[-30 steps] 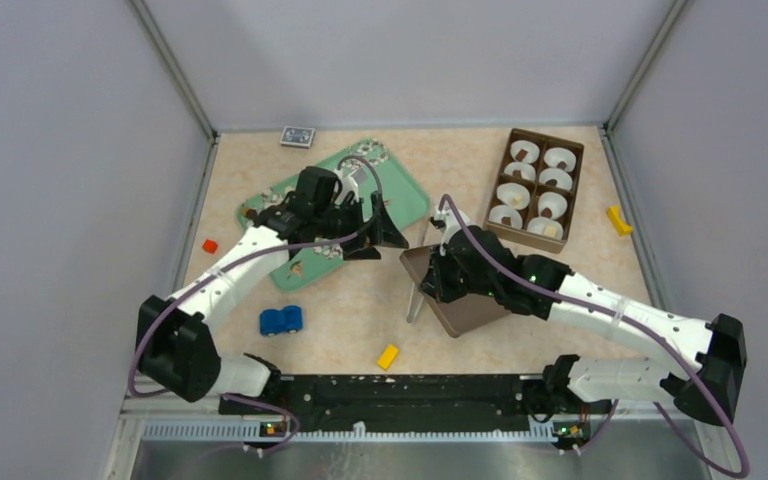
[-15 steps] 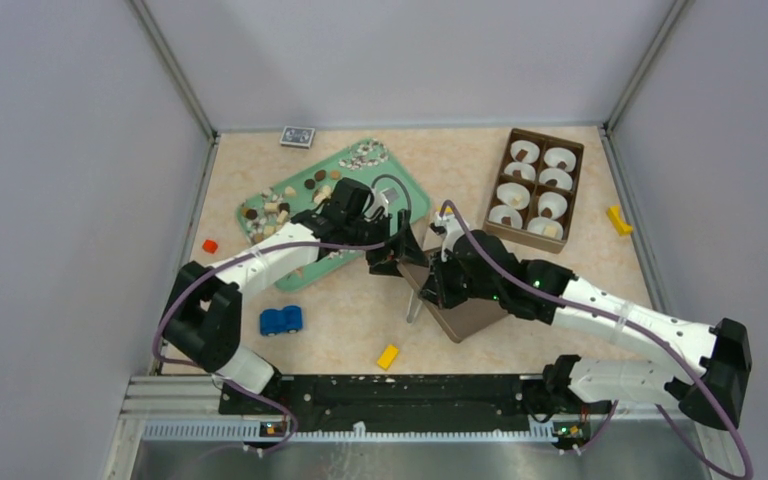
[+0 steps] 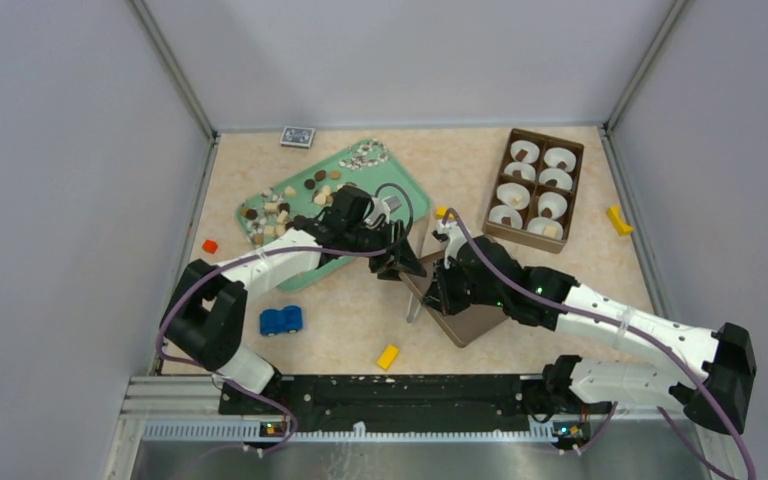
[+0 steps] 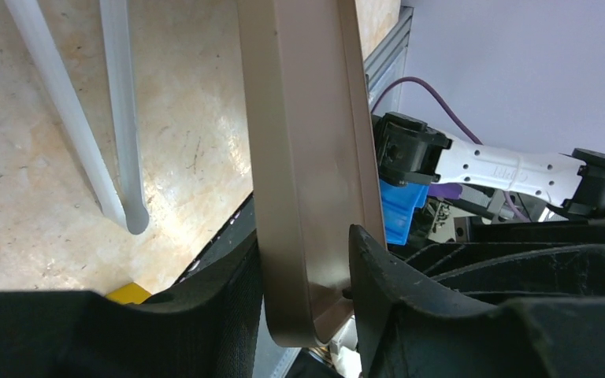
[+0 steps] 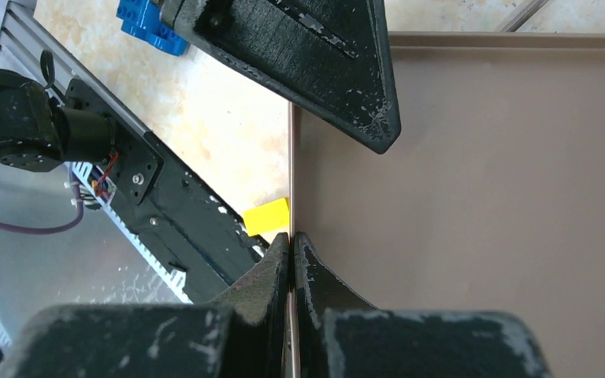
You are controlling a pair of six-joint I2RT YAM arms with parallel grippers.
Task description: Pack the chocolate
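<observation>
— What has changed at the left gripper point(image 3: 397, 262)?

— A second ago it hung at the right edge of the green tray point(image 3: 415, 200), and its arm hid many of the pieces there. Now it has swung across to the left corner of the brown lid point(image 3: 470, 322), and its jaws have drawn in from the wide spread they had then.

— Is it gripping the lid?

— Its wrist view shows the left gripper point(image 4: 303, 244) astride the rim of the brown lid point(image 4: 299, 118), one finger point(image 4: 205, 315) on each side and very close. I cannot tell whether they press it.

— And the right gripper point(image 3: 438, 290)?

— Moved only slightly, clenched on the lid's thin edge. In its own view the right gripper point(image 5: 292, 236) has both tips tight together on that edge.

— Where is the chocolate point(image 3: 280, 205)?

— On the green tray, to the left of the left gripper and farther back, well apart from it. A few small brown bits also sit in the white cups of the box point(image 3: 536, 184), beyond the right gripper and to its right.

— What does one view give that another doesn't?

— Only the top view shows the chocolate. The left wrist view shows the tweezers point(image 4: 118, 118) lying on the table beside the lid. The right wrist view shows the yellow block point(image 5: 268, 216) just past the lid's edge and the blue toy car point(image 5: 146, 27) farther off.
</observation>
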